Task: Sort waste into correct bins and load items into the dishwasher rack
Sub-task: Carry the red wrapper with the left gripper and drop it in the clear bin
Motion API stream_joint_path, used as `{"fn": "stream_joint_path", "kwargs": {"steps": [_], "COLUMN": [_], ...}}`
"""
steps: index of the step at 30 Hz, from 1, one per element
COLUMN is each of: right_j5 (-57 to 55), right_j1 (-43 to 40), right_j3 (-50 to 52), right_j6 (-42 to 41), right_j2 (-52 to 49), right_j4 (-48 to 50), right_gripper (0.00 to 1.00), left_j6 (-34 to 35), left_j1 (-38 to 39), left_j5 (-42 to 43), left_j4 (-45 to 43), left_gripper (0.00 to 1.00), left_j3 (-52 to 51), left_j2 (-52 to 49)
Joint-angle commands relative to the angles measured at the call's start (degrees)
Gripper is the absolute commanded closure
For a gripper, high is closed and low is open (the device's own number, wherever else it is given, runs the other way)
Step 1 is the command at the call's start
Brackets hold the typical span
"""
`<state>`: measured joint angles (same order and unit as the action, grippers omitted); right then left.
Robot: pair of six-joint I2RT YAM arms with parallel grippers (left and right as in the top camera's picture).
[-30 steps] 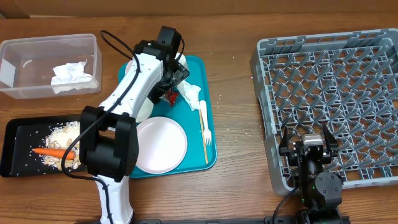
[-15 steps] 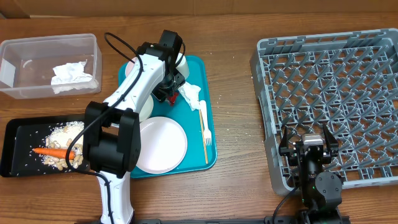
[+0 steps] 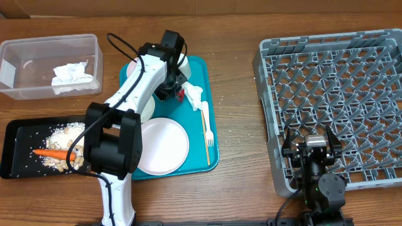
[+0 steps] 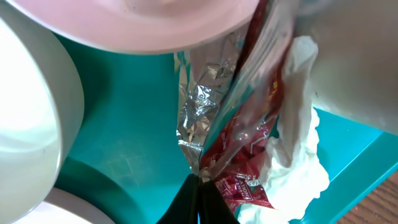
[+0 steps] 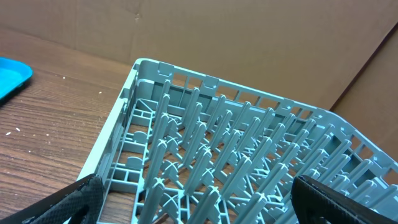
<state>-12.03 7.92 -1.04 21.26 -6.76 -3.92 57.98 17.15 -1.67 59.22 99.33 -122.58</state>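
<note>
Noted left gripper (image 4: 200,198) clenched on crinkled red-and-white foil wrapper (image 4: 245,140) at far end of rectangular teal plastic tray (image 4: 137,137), against crumpled white napkin (image 4: 298,155); also right gripper (image 3: 312,140) spread wide, well right of tray.

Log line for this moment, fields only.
left gripper: shut on wrapper | right gripper: open, by dishwasher rack | wrapper: over teal tray
</note>
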Motion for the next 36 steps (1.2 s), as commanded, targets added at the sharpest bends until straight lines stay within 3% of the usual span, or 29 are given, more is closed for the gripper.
{"fn": "stream_joint_path", "kwargs": {"steps": [1,17,23,34,36], "right_j5": [-0.37,-0.37,-0.37,-0.37,-0.37], "right_j1": [-0.17,-0.17,-0.17,-0.17,-0.17], "right_j3": [0.55,0.55,0.55,0.55,0.55], "right_j6": [-0.02,-0.04,-0.02,-0.04,-0.02], "right_j2": [-0.02,-0.02,-0.02,-0.02,-0.02], "right_j4": [0.37,0.37,0.37,0.37,0.37], "right_gripper": [0.0,0.0,0.0,0.0,0.0], "left_j6": [-2.47,-5.35,-5.7,-5.55,-5.09], "left_j1": [0.09,-2.32,-8.66,-25.68,-28.13], "left_j5": [1.31,1.73,0.17,-13.31,-14.25], "left_j4": [0.85,13.66,12.83,3.04,1.42], "left_gripper": [0.96,0.96,0.96,0.96,0.91], "left_j3": [1.4,16.76,17.2,17.14,17.11], "left_j2": [0.0,9.94,13.03,12.5,11.58]}}
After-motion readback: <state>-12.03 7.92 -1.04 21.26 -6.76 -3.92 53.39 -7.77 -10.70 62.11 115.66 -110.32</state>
